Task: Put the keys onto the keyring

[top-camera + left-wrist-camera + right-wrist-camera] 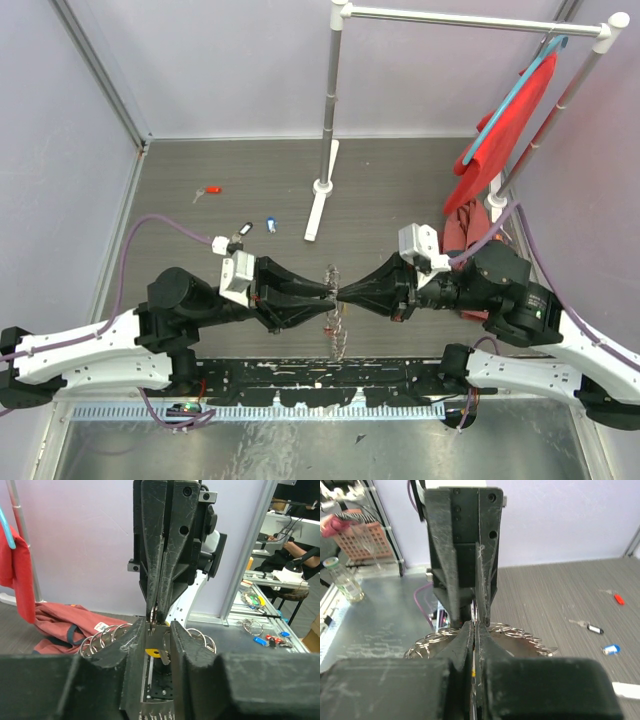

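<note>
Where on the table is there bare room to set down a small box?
Free: the patch between the rack foot and the red cloth, and the left strip between the red key and the side wall. Crowded: the middle front, where the left pincer and right pincer meet at the keyring, and around the black key and blue key.
</note>
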